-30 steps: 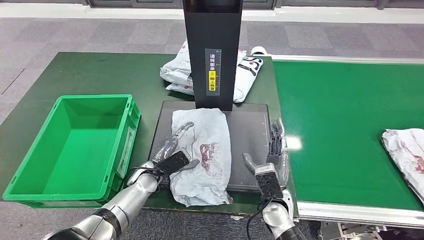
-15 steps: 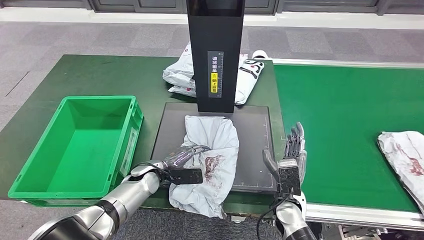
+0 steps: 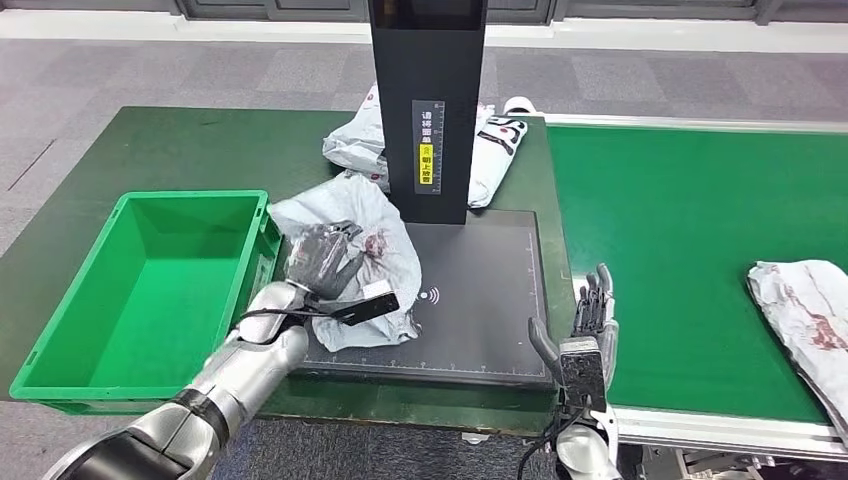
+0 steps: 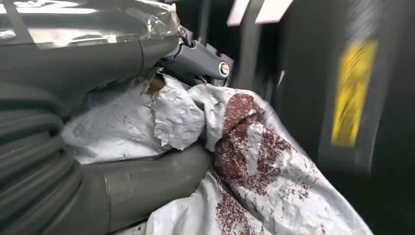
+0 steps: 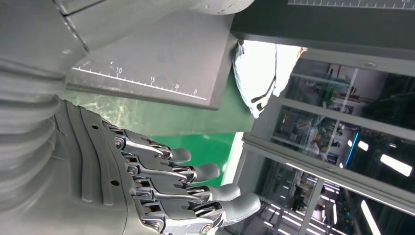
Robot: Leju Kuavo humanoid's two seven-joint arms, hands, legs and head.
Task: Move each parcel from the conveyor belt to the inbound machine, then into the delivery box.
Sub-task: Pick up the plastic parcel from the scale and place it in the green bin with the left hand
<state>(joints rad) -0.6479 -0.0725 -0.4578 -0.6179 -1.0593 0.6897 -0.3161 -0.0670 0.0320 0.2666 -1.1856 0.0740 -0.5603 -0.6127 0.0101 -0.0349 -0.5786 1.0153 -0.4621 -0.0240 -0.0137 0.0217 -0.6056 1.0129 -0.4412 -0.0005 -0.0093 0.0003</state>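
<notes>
Head view high, looking down at table (image 3: 200, 140); wrist views close, only the right showing scanner plate (image 3: 480, 300)

Parcel (image 3: 345, 235): crinkled, glossy plastic film. Delivery box (image 3: 150, 290) at nine o'clock: smooth moulded plastic. Inbound machine (image 3: 470, 290): matt dark plate. Conveyor belt (image 3: 690, 230) at three o'clock: matt green. Arm casing: brushed silver metal.

Green table (image 3: 150, 150) carries an empty green crate (image 3: 150, 290), black scanner platform (image 3: 480, 300), and bagged parcels (image 3: 360, 145) behind it. Conveyor belt (image 3: 680, 220) alongside bears one parcel (image 3: 805, 310).
</notes>
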